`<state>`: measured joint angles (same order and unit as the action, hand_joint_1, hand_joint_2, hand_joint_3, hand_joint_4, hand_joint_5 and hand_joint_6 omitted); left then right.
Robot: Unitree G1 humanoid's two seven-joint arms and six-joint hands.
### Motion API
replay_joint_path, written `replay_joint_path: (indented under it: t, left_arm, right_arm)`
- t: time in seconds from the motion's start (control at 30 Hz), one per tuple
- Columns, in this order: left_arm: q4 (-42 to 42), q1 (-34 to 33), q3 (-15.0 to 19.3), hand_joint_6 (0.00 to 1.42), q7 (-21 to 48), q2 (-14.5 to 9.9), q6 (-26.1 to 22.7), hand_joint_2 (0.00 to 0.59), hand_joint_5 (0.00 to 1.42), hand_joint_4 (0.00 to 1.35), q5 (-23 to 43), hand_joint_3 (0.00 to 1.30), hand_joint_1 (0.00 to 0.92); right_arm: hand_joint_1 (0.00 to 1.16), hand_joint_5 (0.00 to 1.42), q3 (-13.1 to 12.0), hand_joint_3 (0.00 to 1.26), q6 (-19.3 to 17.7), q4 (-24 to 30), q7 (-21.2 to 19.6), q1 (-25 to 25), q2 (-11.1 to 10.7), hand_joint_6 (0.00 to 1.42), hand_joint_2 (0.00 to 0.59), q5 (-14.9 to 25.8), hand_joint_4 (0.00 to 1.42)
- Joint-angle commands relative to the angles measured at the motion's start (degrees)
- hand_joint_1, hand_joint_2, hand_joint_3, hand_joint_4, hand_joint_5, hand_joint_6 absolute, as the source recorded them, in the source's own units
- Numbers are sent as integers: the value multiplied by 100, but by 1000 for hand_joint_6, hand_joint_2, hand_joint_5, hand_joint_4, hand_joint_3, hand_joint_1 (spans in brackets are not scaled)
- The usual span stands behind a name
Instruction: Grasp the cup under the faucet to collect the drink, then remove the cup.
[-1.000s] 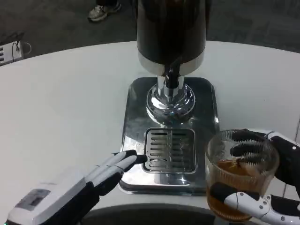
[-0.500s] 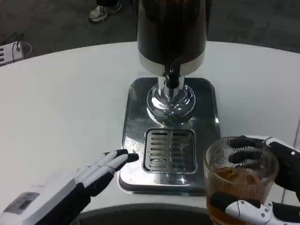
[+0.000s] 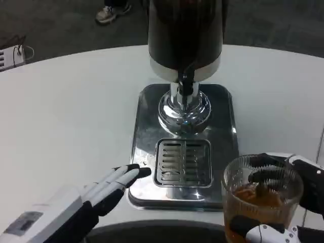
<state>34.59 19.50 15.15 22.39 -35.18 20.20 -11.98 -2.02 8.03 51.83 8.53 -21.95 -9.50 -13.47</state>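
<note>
You're looking at a dispenser base [image 3: 144, 126] of polished metal, mirror-bright and smooth, with a slotted drip grate [image 3: 184, 163] of the same metal in a duller brushed finish. The chromed column [image 3: 184, 109] under the dark, glossy tank [image 3: 185, 30] throws sharp reflections. The cup [image 3: 260, 200] is clear, ribbed and glassy, though you can't tell glass from plastic; amber drink shows through it. Your right hand [image 3: 298, 202] and left hand [image 3: 109, 187] look like smooth white and black plastic. The desk [image 3: 66, 106] is matt white.
</note>
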Motion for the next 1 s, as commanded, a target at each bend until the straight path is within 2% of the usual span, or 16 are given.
replay_joint_path:
  t: [0.03, 0.47, 1.0]
  left_arm:
    - [124, 172, 109, 144, 43, 50, 4, 88, 2, 0, -54, 68, 0]
    - [310, 434, 237, 142, 73, 56, 147, 87, 0, 0, -28, 67, 0]
    - [549, 538, 299, 83, 85, 67, 36, 87, 0, 0, -508, 47, 0]
  right_arm:
    - [1006, 1424, -33, 1109, -177, 271, 29, -69, -2, 1424, 219, 144, 1337]
    - [1006, 1424, 9, 1109, -252, 475, 34, -342, 19, 1424, 219, 136, 1337]
    - [1006, 1424, 2, 1109, -287, 457, 68, -343, -10, 1424, 219, 187, 1337]
